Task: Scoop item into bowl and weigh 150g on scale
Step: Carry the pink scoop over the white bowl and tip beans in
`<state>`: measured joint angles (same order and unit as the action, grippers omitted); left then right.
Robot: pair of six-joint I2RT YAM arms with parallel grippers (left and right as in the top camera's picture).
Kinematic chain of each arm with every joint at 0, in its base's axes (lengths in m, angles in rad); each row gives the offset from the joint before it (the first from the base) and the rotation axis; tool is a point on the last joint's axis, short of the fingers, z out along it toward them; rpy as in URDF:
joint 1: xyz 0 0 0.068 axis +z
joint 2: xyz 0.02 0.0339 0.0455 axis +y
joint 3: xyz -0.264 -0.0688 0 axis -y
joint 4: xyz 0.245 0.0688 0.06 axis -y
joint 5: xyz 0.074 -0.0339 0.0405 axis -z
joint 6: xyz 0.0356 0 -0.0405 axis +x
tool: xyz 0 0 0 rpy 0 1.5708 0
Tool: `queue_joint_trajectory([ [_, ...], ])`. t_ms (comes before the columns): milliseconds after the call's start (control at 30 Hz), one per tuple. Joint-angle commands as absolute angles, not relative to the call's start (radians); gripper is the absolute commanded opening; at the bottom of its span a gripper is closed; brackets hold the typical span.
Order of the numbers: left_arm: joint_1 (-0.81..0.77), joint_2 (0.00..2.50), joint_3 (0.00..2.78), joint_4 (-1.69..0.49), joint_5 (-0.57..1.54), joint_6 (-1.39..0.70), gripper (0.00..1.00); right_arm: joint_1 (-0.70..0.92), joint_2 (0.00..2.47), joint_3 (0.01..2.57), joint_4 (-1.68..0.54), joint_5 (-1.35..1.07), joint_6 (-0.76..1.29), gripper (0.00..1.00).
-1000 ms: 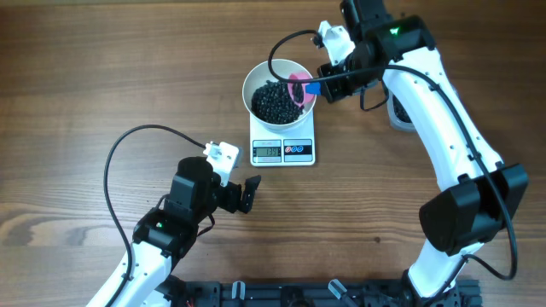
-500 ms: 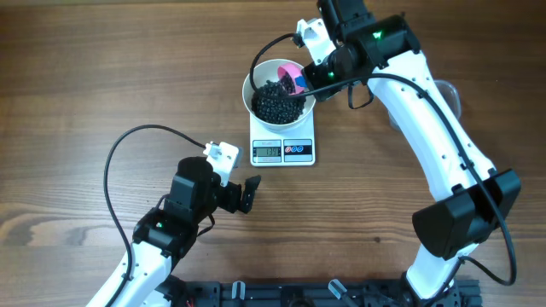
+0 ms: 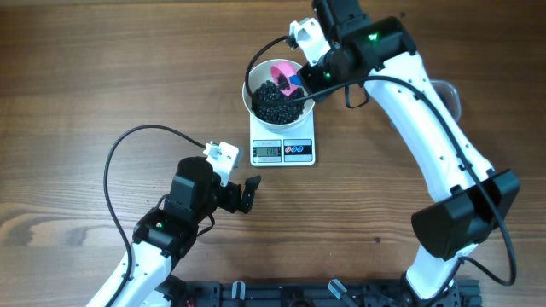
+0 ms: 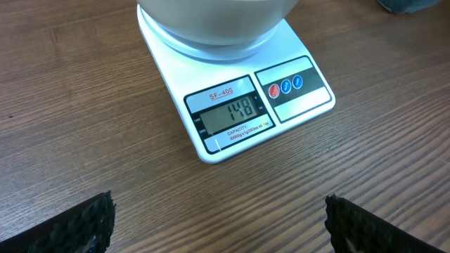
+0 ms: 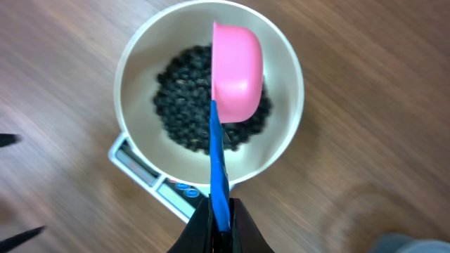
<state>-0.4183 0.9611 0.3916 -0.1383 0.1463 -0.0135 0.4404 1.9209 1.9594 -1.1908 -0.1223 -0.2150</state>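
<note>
Nearest the base, the left arm lies folded low over the desk (image 3: 102,77), its forearm angled toward the scale (image 3: 282,151). The left gripper (image 3: 246,194) stands wide and empty, apart from the scale; this pose probably serves to aim the wrist camera at the display, which reads 148, 2 short of the 150 target. The bowl (image 4: 211,21) sits centred on the scale's platform, so that its contents are weighed directly. The beads (image 5: 176,105) lie heaped in the bowl's bottom. Above them hangs the scoop (image 5: 238,67), pink with a blue handle, rolled onto its side with its mouth turned toward the heap, apparently to shed beads in small amounts; some still remain inside. The right gripper (image 5: 221,218) is clamped narrowly on the handle's end. The right arm rises from the near-right, stretches far over the desk and bends its wrist back above the bowl's far rim. Only a small further addition seems needed.
</note>
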Motion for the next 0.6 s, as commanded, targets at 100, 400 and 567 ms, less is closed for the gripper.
queue_joint_trajectory([
  [100, -0.414, 0.956, 0.388, -0.136, 0.140, -0.024, 1.00, 0.339, 1.924, 1.984, -1.187, -0.398, -0.235, 0.04],
  [400, -0.414, 0.956, 0.388, -0.136, 0.140, -0.023, 1.00, 0.299, 1.924, 1.984, -1.187, -0.480, -0.247, 0.04],
  [567, -0.414, 0.956, 0.388, -0.136, 0.140, -0.023, 1.00, 0.252, 1.924, 1.984, -1.186, -0.592, -0.248, 0.04],
])
